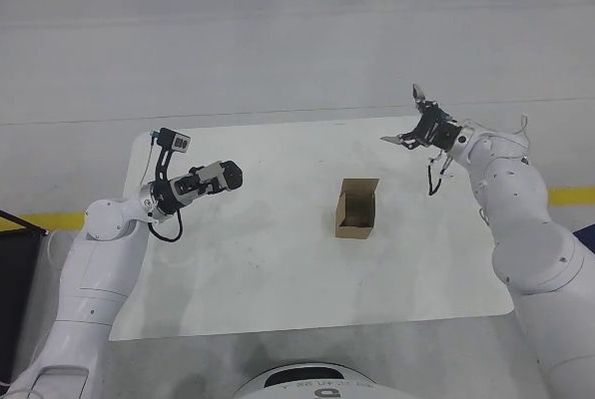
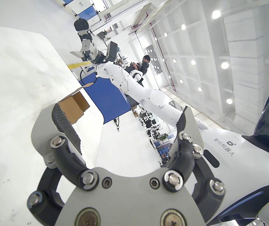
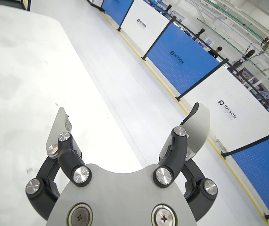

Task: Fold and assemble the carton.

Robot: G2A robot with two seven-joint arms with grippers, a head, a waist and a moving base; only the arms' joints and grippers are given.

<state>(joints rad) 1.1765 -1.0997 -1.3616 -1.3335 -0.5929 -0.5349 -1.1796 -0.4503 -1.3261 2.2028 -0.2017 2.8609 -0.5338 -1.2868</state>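
Right of table (image 1: 228,289) centre: small brown cardboard carton (image 1: 356,209), upright, open-topped. Judged light, crushable; best taken at rim. Left gripper (image 2: 122,116), right gripper (image 1: 401,118) spread wide, nothing held.

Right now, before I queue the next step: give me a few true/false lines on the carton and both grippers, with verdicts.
1. The cardboard carton stands on the white table, between the two arms. True.
2. The left gripper is shut on the carton. False: its fingers are spread and empty, and it sits well apart from the carton.
3. The right gripper is open and holds nothing. True.
4. The carton lies flat as an unfolded sheet. False: it stands as a box with its top open, and neither gripper touches it.
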